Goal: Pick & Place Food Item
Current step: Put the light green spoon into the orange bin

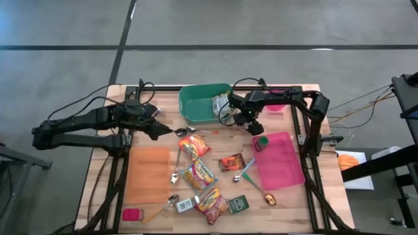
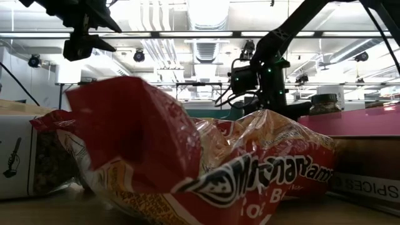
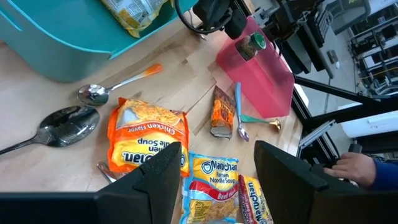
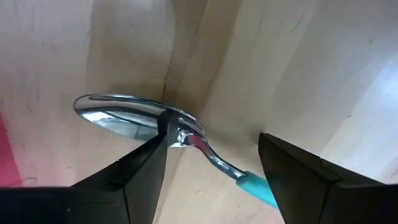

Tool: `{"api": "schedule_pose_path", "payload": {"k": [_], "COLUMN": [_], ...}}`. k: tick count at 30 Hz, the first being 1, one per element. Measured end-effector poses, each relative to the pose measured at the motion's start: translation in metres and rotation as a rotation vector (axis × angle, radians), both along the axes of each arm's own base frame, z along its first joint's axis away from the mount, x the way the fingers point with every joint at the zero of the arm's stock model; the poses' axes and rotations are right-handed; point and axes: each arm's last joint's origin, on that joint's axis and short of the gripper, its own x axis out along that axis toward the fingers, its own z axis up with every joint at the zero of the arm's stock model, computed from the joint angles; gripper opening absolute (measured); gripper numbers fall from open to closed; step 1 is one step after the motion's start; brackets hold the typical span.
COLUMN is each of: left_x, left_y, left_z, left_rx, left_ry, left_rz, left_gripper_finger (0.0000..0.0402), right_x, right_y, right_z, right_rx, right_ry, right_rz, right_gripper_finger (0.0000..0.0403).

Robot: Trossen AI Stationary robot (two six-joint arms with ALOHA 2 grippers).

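Though spread, right tool (image 4: 211,168) low over spoon (image 4: 140,121), bare table (image 4: 298,56) around.

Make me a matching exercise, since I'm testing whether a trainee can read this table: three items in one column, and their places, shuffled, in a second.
Things:
1. yellow packet
2. green-lidded jar
3. teal-handled spoon

Places:
A. on a corner of the pink tray
B. on the bare wooden table, beside the tray
C. inside the green bin

Pairs: 1-C, 2-A, 3-B
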Motion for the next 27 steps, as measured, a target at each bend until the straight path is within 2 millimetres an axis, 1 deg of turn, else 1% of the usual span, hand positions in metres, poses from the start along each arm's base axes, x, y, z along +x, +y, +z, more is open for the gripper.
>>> {"api": "schedule_pose_path", "payload": {"k": [2, 4, 6, 12, 16, 19, 22, 25, 27], "left_x": [0.0, 0.0, 0.0, 0.0, 0.0, 0.0, 0.0, 0.0, 0.0], "left_y": [0.0, 0.0, 0.0, 0.0, 0.0, 0.0, 0.0, 0.0, 0.0], "left_z": [0.0, 0.0, 0.0, 0.0, 0.0, 0.0, 0.0, 0.0, 0.0], "left_rx": [0.0, 0.0, 0.0, -0.006, -0.012, -0.013, -0.017, -0.017, -0.017], "left_ry": [0.0, 0.0, 0.0, 0.0, -0.001, -0.001, -0.001, -0.001, -0.001], "left_rz": [0.0, 0.0, 0.0, 0.004, 0.008, 0.009, 0.012, 0.012, 0.012], "left_gripper_finger": [0.0204, 0.0204, 0.0204, 0.0204, 0.0204, 0.0204, 0.0204, 0.0204, 0.0204], "right_x": [-0.001, -0.002, -0.002, -0.003, -0.001, 0.0, 0.001, 0.0, 0.0], "right_y": [0.0, 0.001, 0.001, 0.001, 0.0, 0.0, 0.0, 0.001, 0.001], "right_z": [0.0, 0.0, 0.0, 0.001, 0.006, 0.009, 0.01, 0.012, 0.014], "right_rx": [0.002, 0.005, 0.008, 0.006, 0.004, 0.018, 0.015, 0.027, 0.041], "right_ry": [0.005, 0.011, 0.016, 0.021, 0.014, 0.013, 0.007, 0.018, 0.027], "right_rz": [-0.003, -0.005, -0.005, -0.044, -0.057, -0.065, -0.088, -0.098, -0.09], "right_gripper_finger": [0.0251, 0.0237, 0.0212, 0.0122, 0.0084, 0.007, 0.0067, 0.0075, 0.0092]}}
